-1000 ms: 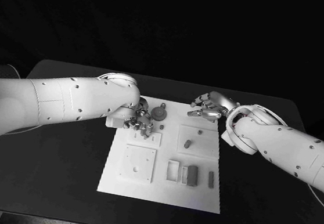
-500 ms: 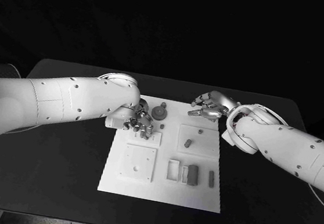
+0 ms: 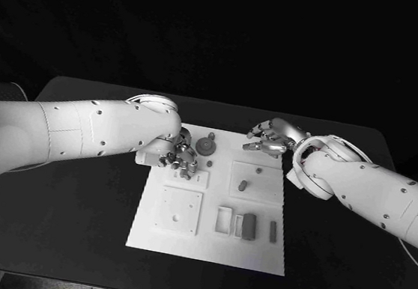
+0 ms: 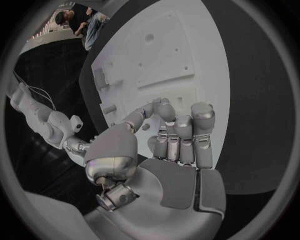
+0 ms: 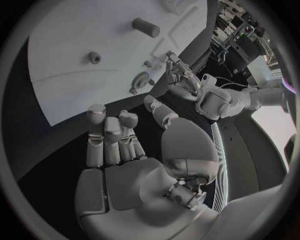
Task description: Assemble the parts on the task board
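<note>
left hand (image 3: 178, 158) low over far left of task board (image 3: 208, 243), fingers curled, cannot tell if holding a part | right hand (image 3: 266, 140) at far edge, fingers apart, nothing inside | best to go slow, line part up straight | slot tray (image 3: 226, 221) near edge, grey bar (image 3: 248, 226) beside

Black surface (image 3: 67, 203) carrying a white task board (image 3: 207, 249).

The board lies flat at the middle of the surface, its long sides running away from the robot, with dark bare surface showing on both sides and along its near edge.
</note>
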`<state>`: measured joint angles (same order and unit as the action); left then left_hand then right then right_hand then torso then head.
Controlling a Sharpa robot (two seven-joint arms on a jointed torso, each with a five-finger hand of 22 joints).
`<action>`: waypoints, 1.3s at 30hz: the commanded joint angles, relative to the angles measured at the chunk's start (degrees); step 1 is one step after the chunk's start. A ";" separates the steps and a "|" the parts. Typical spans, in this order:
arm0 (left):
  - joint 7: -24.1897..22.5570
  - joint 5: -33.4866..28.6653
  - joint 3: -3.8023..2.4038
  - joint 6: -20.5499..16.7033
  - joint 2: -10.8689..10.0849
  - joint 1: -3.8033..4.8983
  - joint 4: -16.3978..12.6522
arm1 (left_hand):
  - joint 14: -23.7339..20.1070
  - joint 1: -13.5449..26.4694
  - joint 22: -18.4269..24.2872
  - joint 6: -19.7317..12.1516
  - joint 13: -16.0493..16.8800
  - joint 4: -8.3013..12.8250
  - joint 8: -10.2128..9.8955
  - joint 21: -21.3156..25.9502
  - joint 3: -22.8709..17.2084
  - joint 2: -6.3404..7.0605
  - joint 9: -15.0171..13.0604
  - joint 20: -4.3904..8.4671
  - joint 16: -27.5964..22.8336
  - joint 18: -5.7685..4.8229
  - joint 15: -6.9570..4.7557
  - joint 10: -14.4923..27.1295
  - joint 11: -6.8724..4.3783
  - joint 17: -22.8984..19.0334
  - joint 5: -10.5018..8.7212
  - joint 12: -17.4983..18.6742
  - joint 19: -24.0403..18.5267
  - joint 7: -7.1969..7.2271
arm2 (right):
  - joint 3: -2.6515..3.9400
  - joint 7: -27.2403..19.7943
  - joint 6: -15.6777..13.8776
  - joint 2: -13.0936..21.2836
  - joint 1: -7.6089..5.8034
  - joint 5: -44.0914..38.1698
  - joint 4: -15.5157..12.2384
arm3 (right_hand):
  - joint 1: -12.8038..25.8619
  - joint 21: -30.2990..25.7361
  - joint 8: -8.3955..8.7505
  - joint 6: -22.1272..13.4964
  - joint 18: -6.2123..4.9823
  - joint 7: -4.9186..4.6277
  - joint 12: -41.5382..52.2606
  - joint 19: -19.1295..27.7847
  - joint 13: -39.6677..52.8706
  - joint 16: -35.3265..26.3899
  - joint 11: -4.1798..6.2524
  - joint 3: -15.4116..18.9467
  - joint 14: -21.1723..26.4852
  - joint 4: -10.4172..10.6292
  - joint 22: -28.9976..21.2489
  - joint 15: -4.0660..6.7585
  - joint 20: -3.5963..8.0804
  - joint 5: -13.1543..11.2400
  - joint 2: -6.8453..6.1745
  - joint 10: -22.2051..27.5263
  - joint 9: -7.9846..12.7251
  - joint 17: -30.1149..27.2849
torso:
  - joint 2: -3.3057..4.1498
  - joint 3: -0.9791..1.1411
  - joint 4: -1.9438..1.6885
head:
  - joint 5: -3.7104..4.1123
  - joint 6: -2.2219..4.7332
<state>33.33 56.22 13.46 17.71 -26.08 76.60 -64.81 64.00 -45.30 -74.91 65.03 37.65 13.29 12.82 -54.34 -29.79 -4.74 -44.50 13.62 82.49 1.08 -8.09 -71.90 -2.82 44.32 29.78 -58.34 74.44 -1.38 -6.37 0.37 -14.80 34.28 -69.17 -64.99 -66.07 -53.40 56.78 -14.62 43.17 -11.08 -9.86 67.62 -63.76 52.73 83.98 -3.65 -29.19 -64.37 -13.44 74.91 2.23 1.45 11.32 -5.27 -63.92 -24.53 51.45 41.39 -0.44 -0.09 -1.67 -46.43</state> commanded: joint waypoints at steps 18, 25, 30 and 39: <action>0.09 2.41 0.08 -0.86 0.38 -0.14 -0.08 | 3.21 0.01 -0.16 5.25 0.17 2.34 4.45 -0.04 -4.96 -0.73 -0.20 0.28 0.07 4.89 -3.33 -3.71 -3.39 0.10 4.46 -0.15 0.47 1.29 | 0.01 -0.26 0.76 -0.01 0.01 -0.28 -0.08 | 0.36 -0.39 -0.21 0.09 -3.92 -0.42 0.24 -0.01 -0.11 0.21 -0.03 -0.08 0.12 0.31 0.47 0.23 0.33 0.28 -0.10 0.48 0.08 -0.07 | 0.01 0.02 0.00 | -0.02 0.11; -0.21 3.00 0.08 -1.17 0.38 -0.20 -0.40 | 3.23 -0.06 -0.12 5.18 0.19 2.43 4.44 0.00 -5.12 -0.66 -0.20 0.30 -0.01 4.91 -3.36 -3.68 -3.40 0.10 4.26 -0.08 0.50 1.29 | 0.01 -0.24 0.78 0.00 0.01 -0.28 -0.08 | 0.37 -0.39 -0.22 0.08 -3.92 -0.42 0.25 -0.01 -0.11 0.21 -0.03 -0.08 0.13 0.31 0.47 0.23 0.33 0.28 -0.10 0.48 0.08 -0.08 | 0.01 -0.01 -0.01 | 0.00 0.16; -0.31 3.97 0.08 -1.82 0.33 -0.24 -0.79 | 3.24 -0.09 -0.10 5.14 0.20 2.44 4.42 0.02 -5.17 -0.63 -0.20 0.31 -0.04 4.92 -3.37 -3.67 -3.40 0.10 4.20 -0.04 0.51 1.29 | 0.01 -0.25 0.78 0.00 0.01 -0.28 -0.09 | 0.38 -0.39 -0.22 0.08 -3.92 -0.42 0.25 -0.01 -0.12 0.22 -0.04 -0.07 0.13 0.32 0.47 0.23 0.32 0.28 -0.10 0.48 0.08 -0.08 | 0.01 0.00 -0.01 | 0.01 0.10; -0.54 5.29 0.08 -2.47 0.07 -0.31 -1.55 | 3.28 -0.18 -0.04 5.10 0.20 2.46 4.42 0.07 -5.31 -0.61 -0.20 0.33 -0.13 4.94 -3.40 -3.65 -3.42 0.09 4.04 0.05 0.57 1.30 | 0.01 -0.27 0.81 0.03 0.01 -0.28 -0.09 | 0.41 -0.39 -0.22 0.08 -3.92 -0.42 0.26 -0.01 -0.13 0.22 -0.04 -0.07 0.13 0.35 0.48 0.23 0.32 0.28 -0.09 0.48 0.09 -0.08 | 0.00 0.01 0.01 | 0.09 0.11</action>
<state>33.28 59.97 13.50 16.34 -26.09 76.44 -66.11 64.53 -45.15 -74.94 65.78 37.79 13.29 13.16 -54.34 -29.79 -4.89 -44.69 13.60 82.26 1.07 -8.22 -72.29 -3.19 44.34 29.79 -58.34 74.85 -1.42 -6.37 0.38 -14.73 34.30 -69.17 -64.99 -66.09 -53.40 56.78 -14.62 43.26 -11.08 -10.00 67.62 -63.66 52.70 83.98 -3.65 -29.19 -64.35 -13.44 74.91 2.21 1.31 11.32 -5.27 -63.92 -24.53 51.45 41.39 -0.43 -0.09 -1.62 -46.31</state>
